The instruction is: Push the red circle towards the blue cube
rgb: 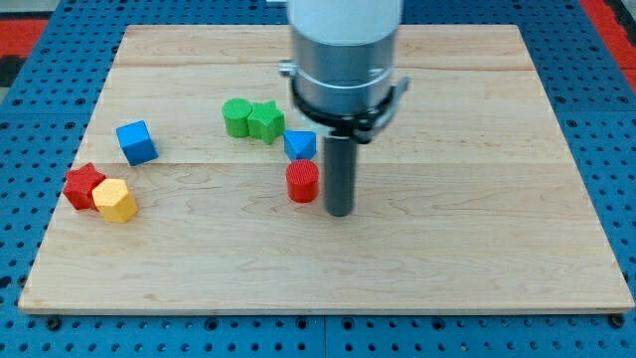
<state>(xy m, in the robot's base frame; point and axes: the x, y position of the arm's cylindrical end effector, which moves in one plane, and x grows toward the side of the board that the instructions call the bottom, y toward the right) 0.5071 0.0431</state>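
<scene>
The red circle (302,182) sits just left of my tip (340,212), which has no pincer; an off-centre shove could drag the blue block (300,145) touching its far side, missing the blue cube (137,142).

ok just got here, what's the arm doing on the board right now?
It's pushing blocks with a rod. My tip sits just to the view's right of the red circle, close beside it; contact can't be confirmed. The blue cube is far off toward the view's left, so the circle still has most of the way to go. A smaller blue block sits right above the circle, two green blocks lie up-left, and a red star and yellow block touch near the left edge.
</scene>
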